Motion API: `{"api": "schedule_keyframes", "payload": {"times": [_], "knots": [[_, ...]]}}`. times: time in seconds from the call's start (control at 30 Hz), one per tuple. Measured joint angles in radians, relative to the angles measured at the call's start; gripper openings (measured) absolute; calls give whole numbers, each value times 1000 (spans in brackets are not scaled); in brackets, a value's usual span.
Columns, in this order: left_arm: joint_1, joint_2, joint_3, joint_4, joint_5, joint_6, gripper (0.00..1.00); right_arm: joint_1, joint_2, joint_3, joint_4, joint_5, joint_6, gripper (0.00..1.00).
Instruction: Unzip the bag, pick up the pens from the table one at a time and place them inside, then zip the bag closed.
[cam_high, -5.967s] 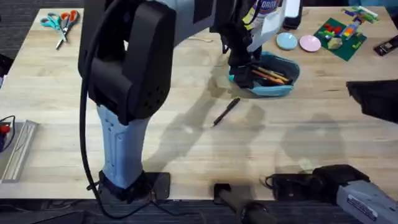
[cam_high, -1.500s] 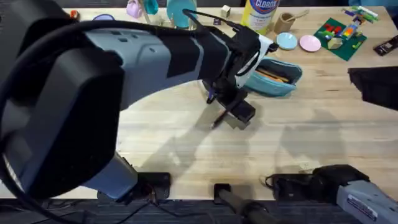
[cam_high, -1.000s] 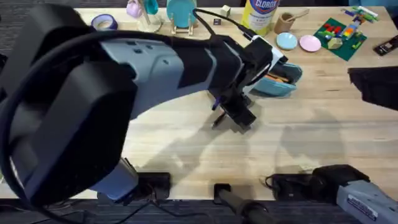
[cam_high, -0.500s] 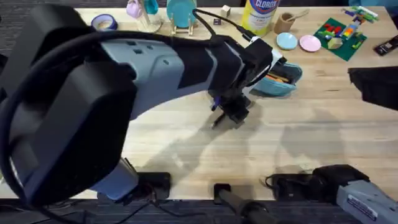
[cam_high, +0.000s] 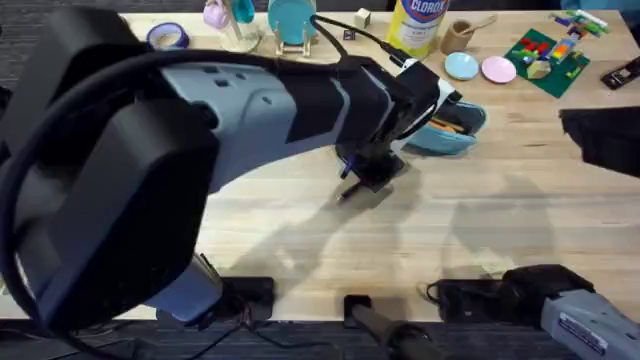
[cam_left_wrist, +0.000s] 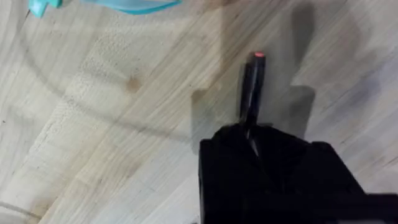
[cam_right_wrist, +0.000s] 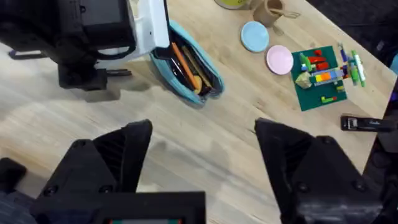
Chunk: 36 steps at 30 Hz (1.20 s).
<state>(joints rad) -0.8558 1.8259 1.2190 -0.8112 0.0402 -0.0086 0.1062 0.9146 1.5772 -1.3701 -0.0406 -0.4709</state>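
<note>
**Left gripper down on 1 pen beside the open bag**

Overhead: the left gripper (cam_high: 372, 172) sits at frame centre on the surface (cam_high: 520, 210), over 1 pen (cam_high: 347, 193). The turquoise bag (cam_high: 450, 128) lies unzipped, upper right of centre.

Left wrist: the black fingers pinch the pen (cam_left_wrist: 251, 84), which lies on the wood at frame centre.

Right wrist: the right gripper (cam_right_wrist: 202, 162) is spread wide; the bag (cam_right_wrist: 186, 68) lies upper centre.

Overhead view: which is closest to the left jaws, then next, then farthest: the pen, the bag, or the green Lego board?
1. Pen, right under the left jaws.
2. Bag, just beyond, to the right.
3. Lego board, far right corner.
</note>
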Motion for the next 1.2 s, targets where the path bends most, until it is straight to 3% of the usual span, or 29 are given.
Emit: {"api": "schedule_keyframes", "payload": {"times": [0.67,0.93,1.1,1.2], "knots": [[0,-4,46,-42,0,-7,41,0,0,0,0,0,0,997],[10,-122,143,31,-2,6,42,0,0,0,0,0,0,998],[24,-160,194,123,4,95,42,0,0,0,0,0,0,996],[27,-160,198,187,67,255,42,0,0,0,0,0,0,996]]}}
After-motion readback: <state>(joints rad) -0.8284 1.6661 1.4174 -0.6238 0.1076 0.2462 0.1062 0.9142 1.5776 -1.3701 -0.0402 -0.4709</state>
